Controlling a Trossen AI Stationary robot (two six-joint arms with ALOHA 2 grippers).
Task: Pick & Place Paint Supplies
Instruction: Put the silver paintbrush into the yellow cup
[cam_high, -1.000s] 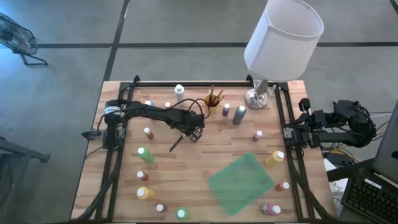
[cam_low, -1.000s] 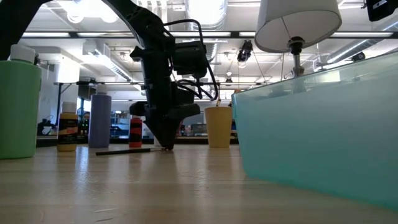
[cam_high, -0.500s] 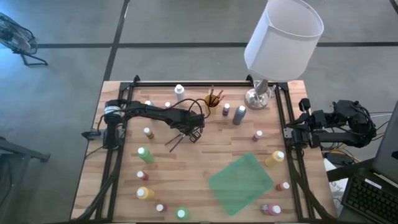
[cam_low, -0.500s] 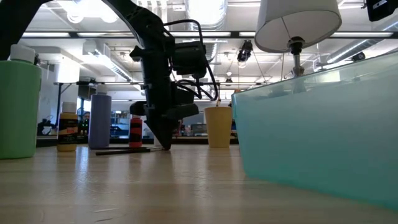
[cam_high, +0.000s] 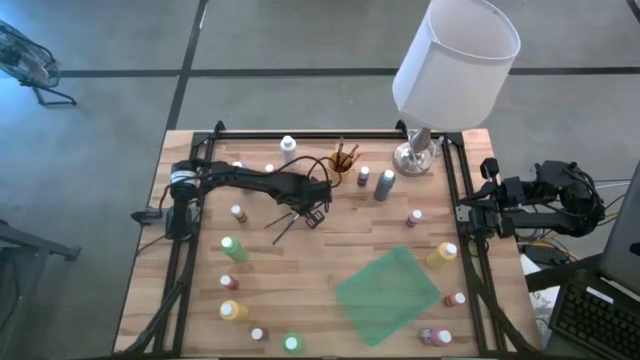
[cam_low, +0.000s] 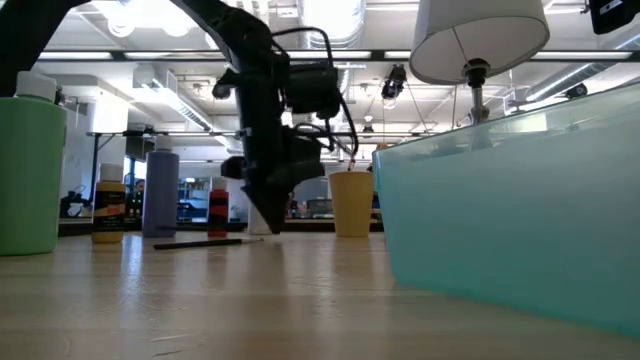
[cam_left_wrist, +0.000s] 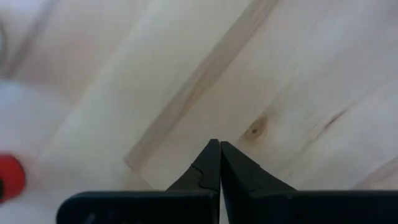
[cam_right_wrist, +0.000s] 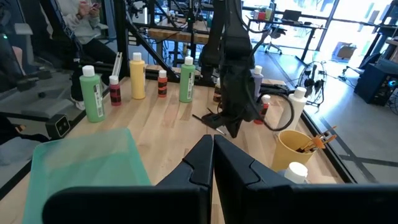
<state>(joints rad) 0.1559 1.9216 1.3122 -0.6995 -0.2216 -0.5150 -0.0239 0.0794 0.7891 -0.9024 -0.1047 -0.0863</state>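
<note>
A thin dark brush (cam_high: 283, 229) lies flat on the wood near the table's middle; in the low view the brush (cam_low: 200, 241) rests along its whole length. My left gripper (cam_high: 299, 214) (cam_low: 263, 226) hovers just above the end of the brush nearer the far right, shut, with a second thin brush between its fingers (cam_left_wrist: 219, 146). Small paint bottles stand around the table, among them a green one (cam_high: 231, 248) and a yellow one (cam_high: 441, 254). A yellow cup (cam_high: 342, 170) holds more brushes. My right gripper (cam_right_wrist: 212, 138) waits shut beyond the table's right edge (cam_high: 468, 214).
A translucent green tray (cam_high: 388, 290) sits on the near right part of the table. A white-shaded lamp on a silver base (cam_high: 415, 157) stands at the far right corner. Bottles ring the edges, and bare wood lies between the brush and the tray.
My left gripper has risen a little off the table, away from where its tips stood beside the brush, and has closed. The brush still lies on the wood.
</note>
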